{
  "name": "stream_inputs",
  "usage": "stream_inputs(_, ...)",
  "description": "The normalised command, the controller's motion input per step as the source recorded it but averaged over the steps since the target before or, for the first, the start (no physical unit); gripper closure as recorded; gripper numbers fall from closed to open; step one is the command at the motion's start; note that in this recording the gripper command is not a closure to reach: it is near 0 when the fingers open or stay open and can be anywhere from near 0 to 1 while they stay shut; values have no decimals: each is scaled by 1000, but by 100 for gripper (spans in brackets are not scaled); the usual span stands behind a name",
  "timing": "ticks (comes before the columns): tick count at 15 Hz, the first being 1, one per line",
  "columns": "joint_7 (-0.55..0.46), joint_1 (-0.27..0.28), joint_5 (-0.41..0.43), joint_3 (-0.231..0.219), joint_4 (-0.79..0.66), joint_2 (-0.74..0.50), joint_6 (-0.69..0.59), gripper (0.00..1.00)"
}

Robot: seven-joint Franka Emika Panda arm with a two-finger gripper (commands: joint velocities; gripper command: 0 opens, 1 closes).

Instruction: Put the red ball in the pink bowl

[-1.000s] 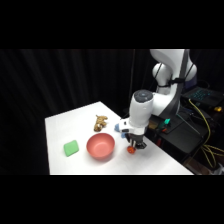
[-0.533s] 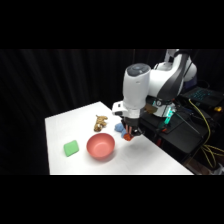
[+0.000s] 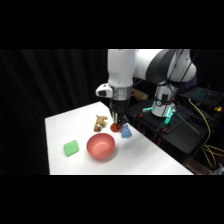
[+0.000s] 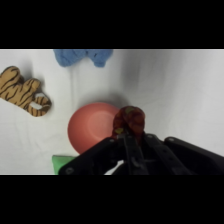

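Note:
The small red-orange ball (image 3: 115, 128) hangs in the air with my gripper (image 3: 116, 123) shut on it, just past the far right rim of the pink bowl (image 3: 101, 147). In the wrist view the red ball (image 4: 129, 119) sits between the fingertips of the gripper (image 4: 129, 134), and the pink bowl (image 4: 91, 128) lies below and slightly to its left. The bowl holds nothing.
A tan-brown striped toy (image 3: 101, 122) lies behind the bowl and a blue lumpy toy (image 3: 126, 131) to its right, close under the gripper. A flat green block (image 3: 71, 148) lies left of the bowl. The toys also show from the wrist: striped toy (image 4: 22, 93), blue toy (image 4: 82, 56).
The gripper has risen from the table right of the bowl and moved left with the red ball in it, ending near the bowl's far right rim.

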Motion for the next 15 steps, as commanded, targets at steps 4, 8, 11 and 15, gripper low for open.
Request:
stream_inputs(4, -141, -150, 6, 18, 301, 279, 157, 12)
stream_inputs(8, -137, -97, 11, -24, 273, 402, 327, 12)
stream_inputs(11, -133, -48, 20, -54, 288, 366, 260, 13)
stream_inputs(15, -160, -31, 98, -32, 248, 292, 148, 14)
